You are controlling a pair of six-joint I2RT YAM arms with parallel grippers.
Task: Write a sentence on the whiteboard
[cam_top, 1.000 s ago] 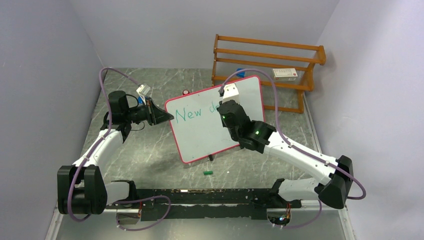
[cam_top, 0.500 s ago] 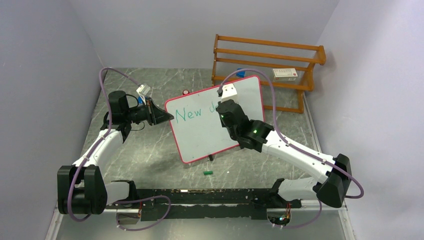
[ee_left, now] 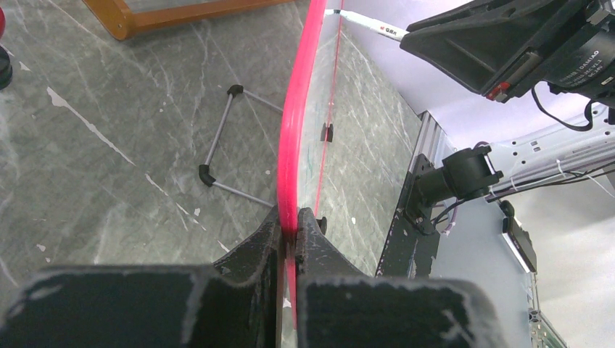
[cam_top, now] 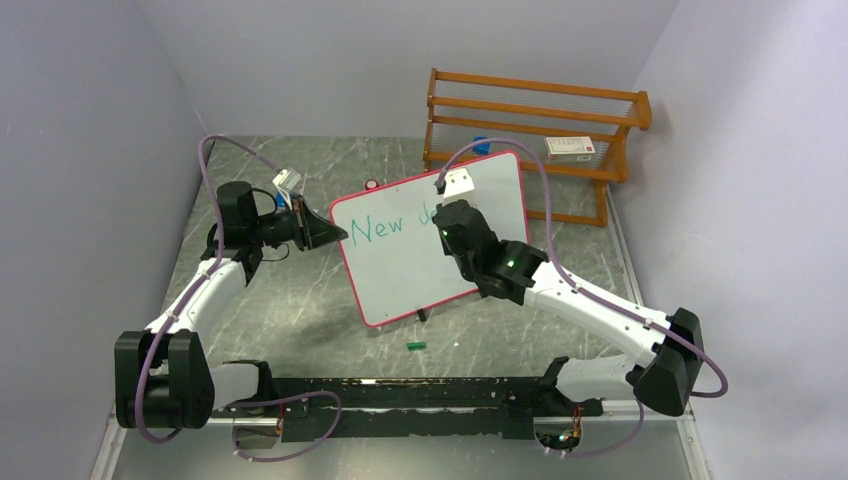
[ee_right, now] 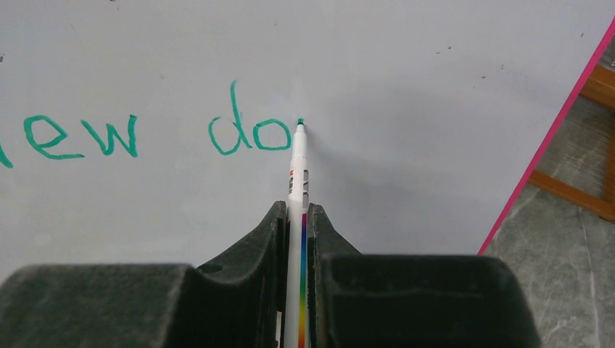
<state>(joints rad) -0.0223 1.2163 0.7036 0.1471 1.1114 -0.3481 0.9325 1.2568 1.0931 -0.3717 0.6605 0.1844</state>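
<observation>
Now: second word of the sentence (ee_right: 250, 135) is under way; it reads "New do".
Left pincer (ee_left: 290, 223): clamped tight on the board (cam_top: 415, 275) rim, likely so the propped board cannot swing under pen pressure.
Right pincer (ee_right: 297, 212): closed on a marker (ee_right: 296, 156), whose shaft points straight out ahead of the jaws.
Tip: seems to touch the board just past the "o", placed for the next letter.

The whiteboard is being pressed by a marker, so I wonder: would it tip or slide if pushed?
Probably tippy: the whiteboard stands tilted on a thin wire stand. Likely light and stiff: its thin pink rim looks straight. The left gripper clamped on that rim probably steadies it.
</observation>
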